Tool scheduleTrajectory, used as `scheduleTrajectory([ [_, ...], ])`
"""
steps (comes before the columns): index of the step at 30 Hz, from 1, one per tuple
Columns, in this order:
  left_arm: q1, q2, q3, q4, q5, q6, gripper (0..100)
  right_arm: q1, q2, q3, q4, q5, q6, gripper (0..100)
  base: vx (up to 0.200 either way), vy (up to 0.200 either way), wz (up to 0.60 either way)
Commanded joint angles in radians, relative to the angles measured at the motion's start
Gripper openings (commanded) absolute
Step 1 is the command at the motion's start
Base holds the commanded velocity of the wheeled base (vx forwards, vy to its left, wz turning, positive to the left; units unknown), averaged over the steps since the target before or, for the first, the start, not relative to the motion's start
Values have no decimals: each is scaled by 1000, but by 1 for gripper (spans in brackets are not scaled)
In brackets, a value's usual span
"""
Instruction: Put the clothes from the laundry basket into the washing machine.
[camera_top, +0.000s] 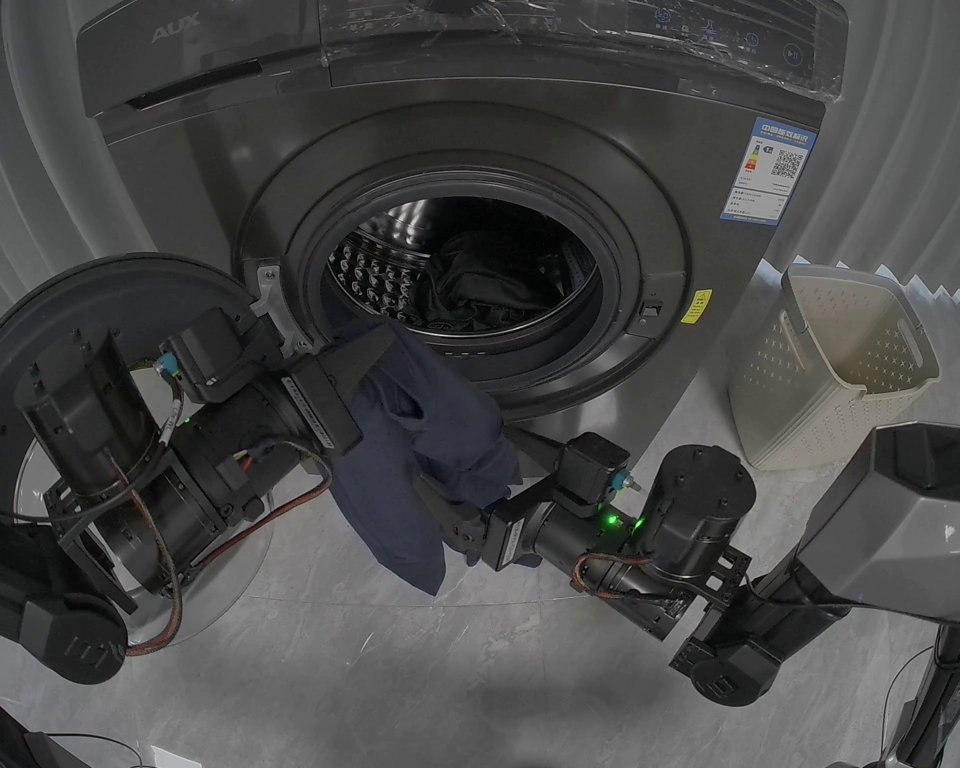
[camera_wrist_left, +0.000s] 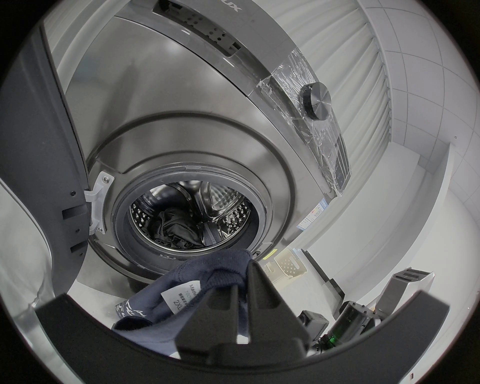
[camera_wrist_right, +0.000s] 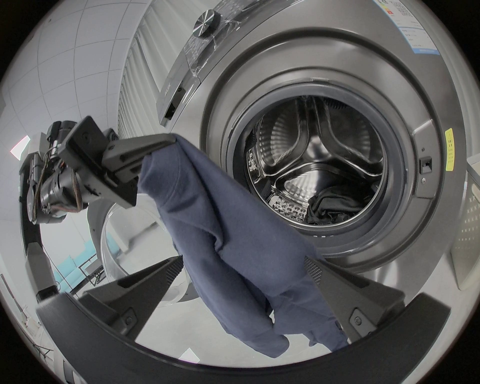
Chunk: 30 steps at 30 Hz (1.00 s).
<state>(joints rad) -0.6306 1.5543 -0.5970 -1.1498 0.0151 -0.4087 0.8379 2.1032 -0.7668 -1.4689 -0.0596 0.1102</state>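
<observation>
A navy blue garment (camera_top: 420, 450) hangs in front of the washing machine's open port (camera_top: 470, 270), just below its rim. My left gripper (camera_top: 372, 348) is shut on the garment's upper edge (camera_wrist_left: 215, 267), close to the port's left side. My right gripper (camera_top: 455, 495) sits lower, open, its two fingers spread wide on either side of the hanging cloth (camera_wrist_right: 240, 250). From the right wrist view the left gripper (camera_wrist_right: 150, 150) pinches the top of the garment. Dark clothes (camera_top: 480, 280) lie inside the drum (camera_wrist_right: 320, 165). The cream laundry basket (camera_top: 850, 350) stands on the floor right of the machine.
The machine's round door (camera_top: 100, 300) is swung open at the left, behind my left arm. The grey tiled floor (camera_top: 480, 660) lies in front of the machine. A pleated curtain (camera_top: 900, 130) hangs behind the basket.
</observation>
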Motion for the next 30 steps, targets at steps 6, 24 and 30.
scheduleTrajectory([
  [6, 0, -5, -1, 4, 0, -1, 0, -52, 147, -91, -7, 20, -20, 100, 0, 0, 0],
  [24, 2, -14, 10, 5, 0, -2, 0, -103, 261, -342, 50, 37, -60, 100, 0, 0, 0],
  [30, 2, -13, 8, 4, -1, -4, 0, -108, 222, -339, 48, 35, -58, 100, 0, 0, 0],
])
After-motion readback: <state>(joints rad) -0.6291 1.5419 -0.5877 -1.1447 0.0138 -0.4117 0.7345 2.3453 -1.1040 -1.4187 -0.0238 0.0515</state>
